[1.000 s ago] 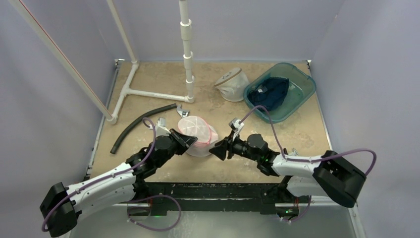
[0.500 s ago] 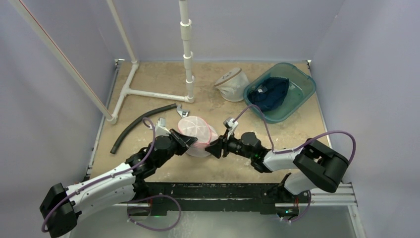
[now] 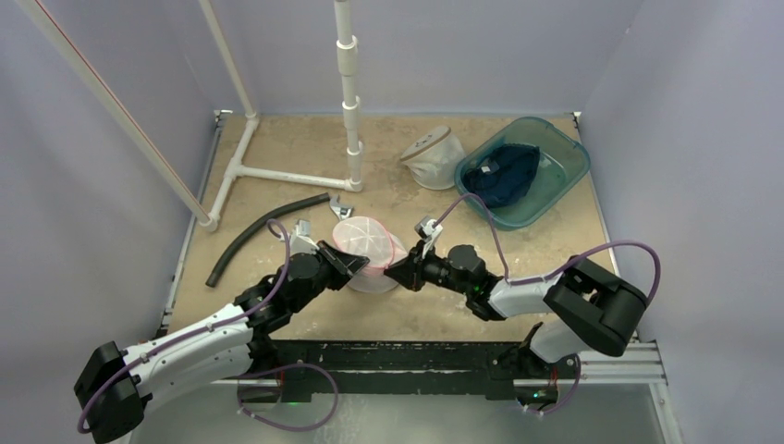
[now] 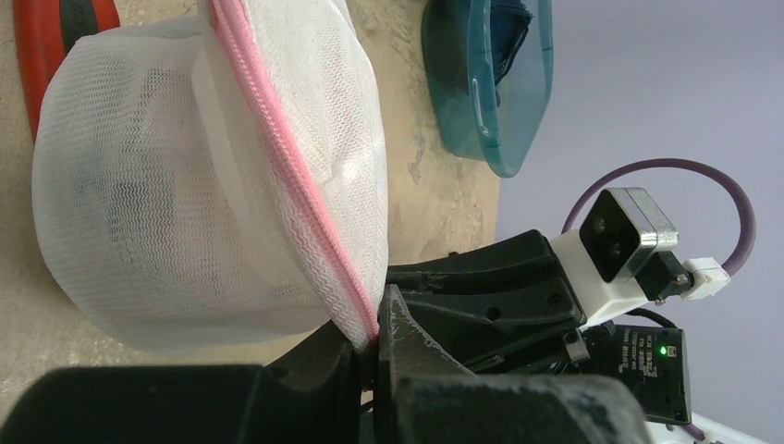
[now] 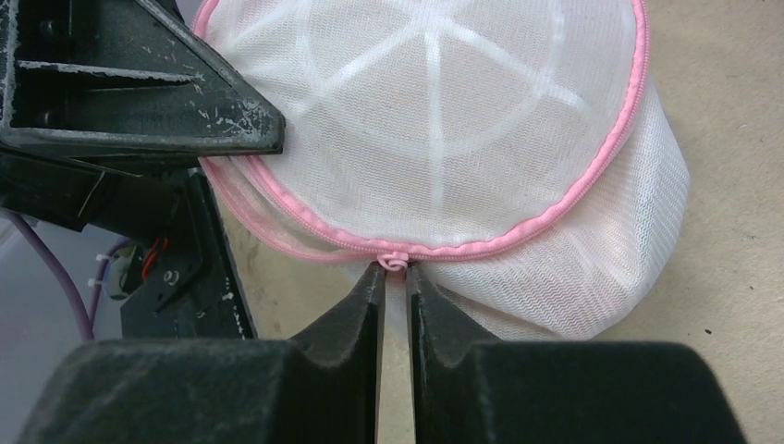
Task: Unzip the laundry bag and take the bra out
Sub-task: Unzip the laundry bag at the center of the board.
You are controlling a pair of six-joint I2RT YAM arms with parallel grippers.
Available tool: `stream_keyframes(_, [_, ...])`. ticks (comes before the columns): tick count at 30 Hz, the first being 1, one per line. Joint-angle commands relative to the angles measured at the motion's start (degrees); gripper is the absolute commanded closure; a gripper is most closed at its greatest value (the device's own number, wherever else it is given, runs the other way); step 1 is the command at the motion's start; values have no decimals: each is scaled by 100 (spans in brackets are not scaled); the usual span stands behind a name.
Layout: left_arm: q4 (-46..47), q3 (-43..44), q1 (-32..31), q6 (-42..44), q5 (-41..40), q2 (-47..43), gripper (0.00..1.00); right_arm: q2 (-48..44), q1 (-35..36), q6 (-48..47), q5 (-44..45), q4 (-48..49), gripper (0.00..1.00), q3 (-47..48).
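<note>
Right wrist view first. Seeing the zipper pull (image 5: 396,262) dead ahead of the right gripper (image 5: 395,274), right at the fingertips and centred on the slit between them. Jaws almost together, only a thin gap left. Can't tell whether pinching the pull or stopping just short of it.

Reading the zipper (image 5: 592,176) as lying crosswise to the finger axis. Runs off one way toward the left gripper (image 3: 351,265), and the other way curves up round the rim of the laundry bag (image 5: 434,111). Judging from that, any drag has to go sideways along the pink track, not straight back toward the wrist. Can't tell from here which direction opens it.

Top external: bag mid-table (image 3: 518,231), wedged between both claws, left one on its near-left rim, right one on its near-right rim. Right arm clearly the nearer to the pull.

Left wrist: pink seam going straight into fully closed left jaws, so clamped on the bag's rim. Looks like a usable anchor against the sideways pull.

No sight of the bra; presumably inside the mesh.
</note>
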Motion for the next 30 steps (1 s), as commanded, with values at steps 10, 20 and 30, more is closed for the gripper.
stream_keyframes(10, [84, 108, 39, 170, 89, -61, 100, -765, 20, -207, 461, -260, 100, -26])
stream_keyframes(20, [-123, 101, 40, 161, 66, -122, 42, -1455, 19, -293, 904, -1069, 100, -282])
stream_keyframes(30, [-298, 448, -169, -259, 317, 212, 25, -1900, 174, -112, 1162, -1403, 100, -412])
